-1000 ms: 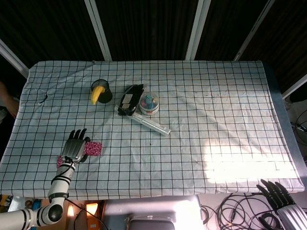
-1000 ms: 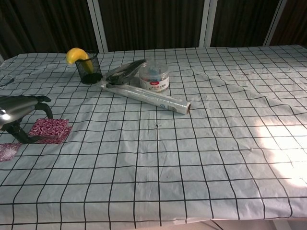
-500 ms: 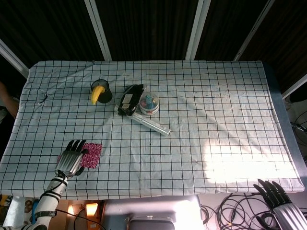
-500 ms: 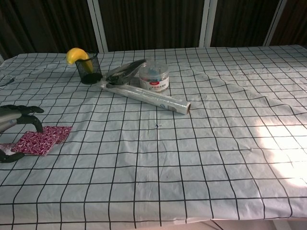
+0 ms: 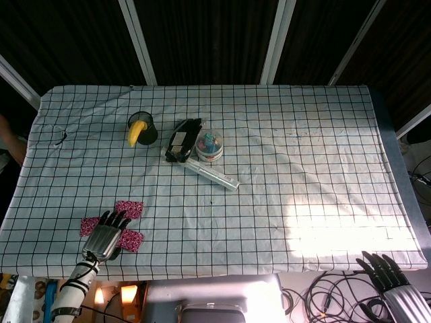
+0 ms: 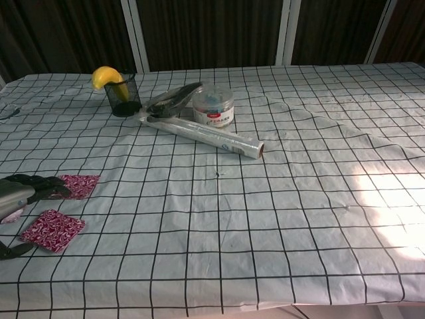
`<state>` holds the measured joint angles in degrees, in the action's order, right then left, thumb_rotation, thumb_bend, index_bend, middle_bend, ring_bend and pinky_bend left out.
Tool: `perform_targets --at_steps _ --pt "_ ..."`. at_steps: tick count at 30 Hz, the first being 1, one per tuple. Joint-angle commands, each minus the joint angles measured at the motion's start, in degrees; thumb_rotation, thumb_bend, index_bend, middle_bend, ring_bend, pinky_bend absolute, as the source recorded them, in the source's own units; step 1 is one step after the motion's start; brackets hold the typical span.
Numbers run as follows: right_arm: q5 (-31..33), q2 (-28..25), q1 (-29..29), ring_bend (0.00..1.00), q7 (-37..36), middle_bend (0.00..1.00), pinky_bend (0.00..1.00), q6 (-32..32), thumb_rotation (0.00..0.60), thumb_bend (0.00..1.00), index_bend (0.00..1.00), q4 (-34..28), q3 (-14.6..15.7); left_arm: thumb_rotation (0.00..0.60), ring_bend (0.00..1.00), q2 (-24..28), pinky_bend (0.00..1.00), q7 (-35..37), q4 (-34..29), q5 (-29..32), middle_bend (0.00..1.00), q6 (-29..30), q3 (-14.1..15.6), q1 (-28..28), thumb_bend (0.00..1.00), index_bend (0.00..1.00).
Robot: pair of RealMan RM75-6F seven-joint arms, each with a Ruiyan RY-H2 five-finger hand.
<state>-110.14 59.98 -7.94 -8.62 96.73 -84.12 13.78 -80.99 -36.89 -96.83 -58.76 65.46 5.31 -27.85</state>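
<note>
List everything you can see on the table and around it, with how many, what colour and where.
Patterned squares: three, red and white, near left, around the left hand.
Mesh cup: one, black, far left.
Banana: one, yellow, in the mesh cup.
Black pouch: one, beside the tub.
Tub: one, clear and round, coloured bits inside.
Wrap roll: one, clear, in front of the tub.
Tablecloth: one, white with black grid.
Cables: dark, below the near edge.
Left robot hand: silver and black, over the squares.
Right robot hand: off the near right corner, holds nothing.

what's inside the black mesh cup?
A yellow banana stands in the black mesh cup, its curved top sticking out above the rim. Its lower part is hidden by the cup wall, and whether anything else lies at the bottom cannot be seen.
</note>
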Motion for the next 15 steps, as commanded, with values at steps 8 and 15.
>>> perform_targets --at_steps 8,15 --pt "0.2 0.2 -0.1 0.00 0.2 0.00 0.00 0.0 0.600 0.20 0.00 0.0 -0.1 0.600 0.00 6.6 0.00 2.5 -6.0 -8.2 0.00 6.7 2.3 3.9 0.29 0.00" --pt "0.1 0.2 -0.2 0.00 0.4 0.00 0.00 0.3 0.600 0.20 0.00 0.0 -0.1 0.600 0.00 10.8 0.00 19.5 0.6 -28.1 0.00 21.7 8.9 13.8 0.30 0.00"
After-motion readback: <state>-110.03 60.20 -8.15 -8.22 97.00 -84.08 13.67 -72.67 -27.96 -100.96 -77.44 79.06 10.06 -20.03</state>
